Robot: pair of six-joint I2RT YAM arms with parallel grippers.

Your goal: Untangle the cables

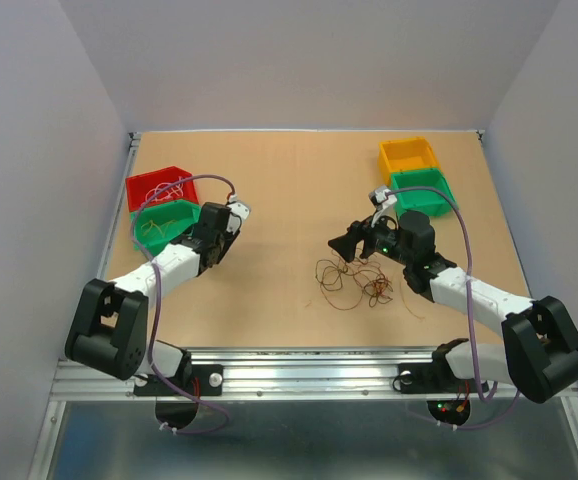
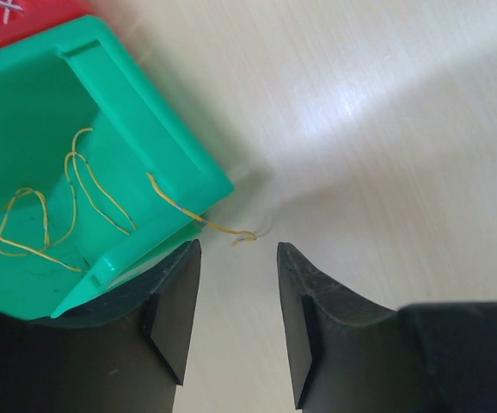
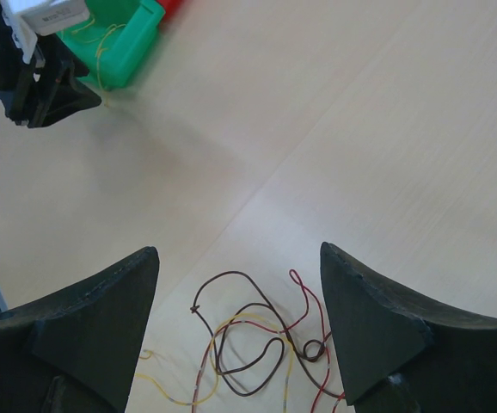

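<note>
Tan wood-grain board forms the table (image 1: 289, 180), boxed in by pale grey walls (image 1: 309, 60), with an aluminium rail (image 1: 309, 375) along its 6 o'clock edge. From above, a red bin (image 1: 159, 183) and the left green bin (image 1: 164, 225) sit at 10 o'clock, while a yellow bin (image 1: 407, 153) and the right green bin (image 1: 421, 188) sit at 1 o'clock. The cables (image 1: 354, 280) lie in a loose tangle on bare board toward 5 o'clock, just beside the right gripper (image 1: 347, 245). The left gripper (image 1: 237, 212) hangs at the left green bin's 3 o'clock side.

From the left wrist the surface looks pale and glossy. The jaws stand moderately apart with nothing between them. The green bin fills 9 to 11 o'clock and holds thin yellow wires (image 2: 76, 185). One strand drapes over its rim, and the strand's end rests on the table just ahead of the fingertips.

From the right wrist the jaws are spread wide and empty. Brown, red and yellow strands of the tangle show between them at 6 o'clock. The other gripper and its green bin appear at 11 o'clock.
</note>
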